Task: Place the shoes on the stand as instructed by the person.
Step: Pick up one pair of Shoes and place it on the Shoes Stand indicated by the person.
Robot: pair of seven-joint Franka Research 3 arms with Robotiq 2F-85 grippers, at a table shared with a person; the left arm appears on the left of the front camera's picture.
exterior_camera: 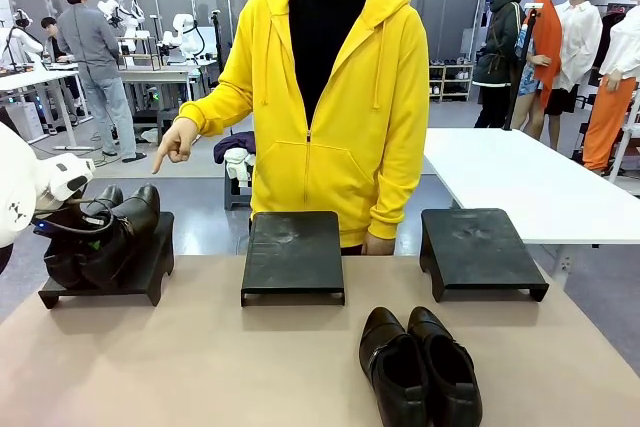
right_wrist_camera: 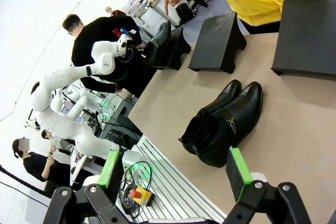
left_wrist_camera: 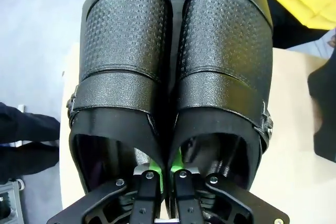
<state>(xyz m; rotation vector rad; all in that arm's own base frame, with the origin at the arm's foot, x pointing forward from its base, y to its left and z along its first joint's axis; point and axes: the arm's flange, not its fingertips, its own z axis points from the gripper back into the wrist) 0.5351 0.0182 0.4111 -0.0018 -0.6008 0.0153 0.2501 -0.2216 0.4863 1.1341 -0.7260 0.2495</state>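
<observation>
Beige tabletop (exterior_camera: 150,367), shared with the person (exterior_camera: 330,97) in a yellow hoodie at the far side. Three low black stands are set in a row: left stand (exterior_camera: 150,269), middle stand (exterior_camera: 292,252), right stand (exterior_camera: 480,247); the latter two are bare.

The first pair of shiny black dress shoes (exterior_camera: 115,232) is seen on the left stand. Whether the soles are fully seated cannot be told. The left gripper (left_wrist_camera: 168,170) is clenched on this pair. In its wrist view the fingers are pinched over the two adjoining inner walls at the shoe openings, with a green pad (left_wrist_camera: 176,160) showing between them.

The person's hand (exterior_camera: 176,144) is held above that stand, index finger pointing down.

The second pair (exterior_camera: 420,372) lies on the table near the robot's edge, in front of the gap between the middle and right stands. The right gripper (right_wrist_camera: 173,161) is spread wide and holds nothing, on the near side of that pair and apart from it.

Step judged: placement of the first pair on the indicated stand, nearly complete. Next, release is called for, then a straight withdrawal clear of the openings so the shoes are not dragged. A fresh indication is probably needed for the second pair.
</observation>
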